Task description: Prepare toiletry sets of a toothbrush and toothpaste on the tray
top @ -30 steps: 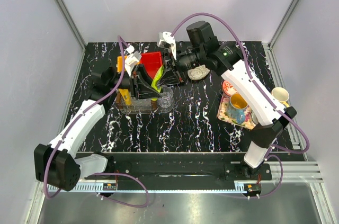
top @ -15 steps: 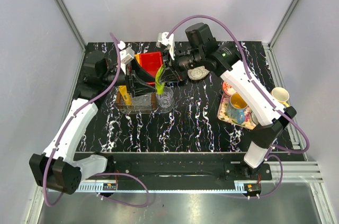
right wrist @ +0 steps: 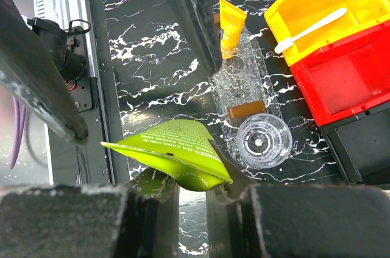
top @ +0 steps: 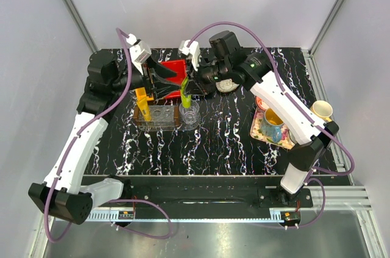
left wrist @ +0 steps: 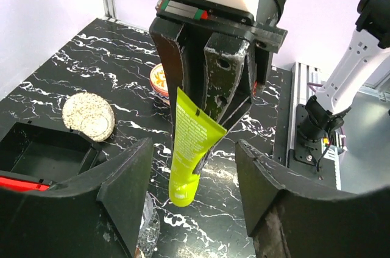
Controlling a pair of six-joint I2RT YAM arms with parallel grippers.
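Note:
My right gripper (top: 191, 83) (right wrist: 194, 180) is shut on the crimped end of the light green toothpaste tube (top: 184, 91) (right wrist: 175, 151), which hangs cap down just above the clear cup (top: 190, 114). My left gripper (top: 163, 79) (left wrist: 194, 206) is open and empty, facing the tube (left wrist: 190, 143) with a gap on both sides. The yellow toothpaste tube (top: 143, 100) (right wrist: 230, 25) stands at the left end of the clear tray (top: 159, 121) (right wrist: 245, 78). The white toothbrush (right wrist: 309, 28) lies in the yellow bin (right wrist: 329, 2).
Red bin (top: 175, 68) (right wrist: 344, 81) and black bin (right wrist: 365, 142) stand behind the tray. A small brown piece (right wrist: 246, 110) lies on the tray. A speckled round pad (top: 228, 85) (left wrist: 89, 116), a patterned plate (top: 261, 131) with a mug (top: 273, 121), and a white cup (top: 323, 110) are at the right.
My left gripper has pulled back up a little, still right at the green tube. The right gripper keeps the tube, which now hangs more upright. The yellow tube has stayed in place.

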